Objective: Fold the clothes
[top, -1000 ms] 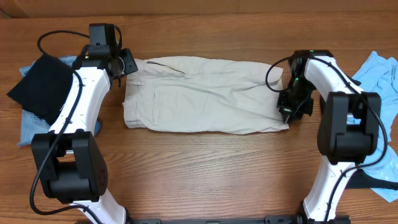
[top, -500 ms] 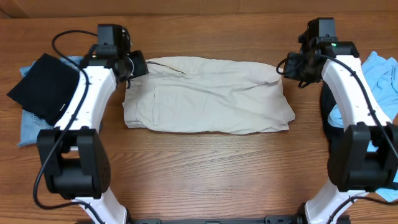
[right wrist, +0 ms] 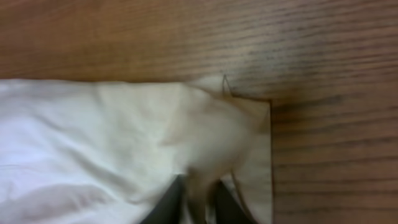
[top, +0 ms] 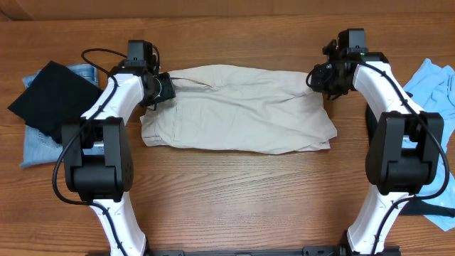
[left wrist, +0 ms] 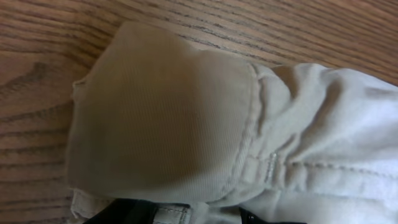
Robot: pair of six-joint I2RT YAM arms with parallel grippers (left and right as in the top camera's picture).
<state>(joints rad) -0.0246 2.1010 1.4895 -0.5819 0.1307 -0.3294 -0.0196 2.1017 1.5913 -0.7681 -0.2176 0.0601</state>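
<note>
Beige shorts [top: 238,110] lie flat across the middle of the table, waistband to the left. My left gripper [top: 165,89] is at the shorts' upper left corner, part open at the waistband [left wrist: 186,112]; its dark fingertips [left wrist: 205,214] show at the bottom of the left wrist view with cloth between them. My right gripper [top: 321,77] is at the upper right corner, shut on the hem fabric [right wrist: 205,137], which bunches between its fingertips [right wrist: 198,202].
A black garment [top: 50,99] lies on blue denim [top: 39,146] at the far left. A light blue garment [top: 434,85] lies at the far right, with more cloth at the lower right edge [top: 441,213]. Bare wood runs along the front.
The right arm has swung from the shorts' lower right corner up to the upper right corner and pinched the hem. The left gripper moved right onto the waistband corner.
</note>
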